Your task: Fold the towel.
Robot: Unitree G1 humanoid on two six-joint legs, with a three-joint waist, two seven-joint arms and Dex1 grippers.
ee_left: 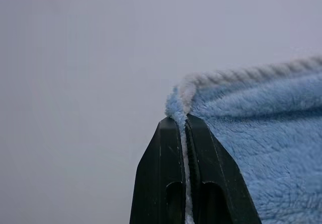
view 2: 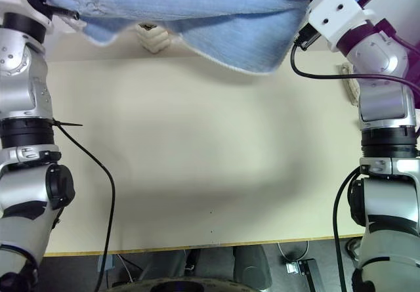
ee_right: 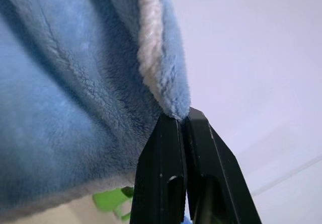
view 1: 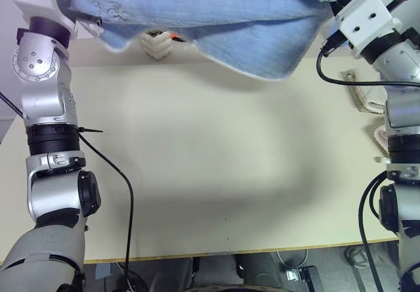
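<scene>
A towel lies on cream table.

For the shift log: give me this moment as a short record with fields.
item: light blue terry cloth towel with pale hem
towel state: lifted off the cream tabletop, hanging spread between both arms
left pincer: shut on towel's hem
right pincer: shut on towel's edge
also on table: cream-white towel at right edge

Cream table, wood-edged front; pale wall beyond; dark floor below front edge.
</scene>
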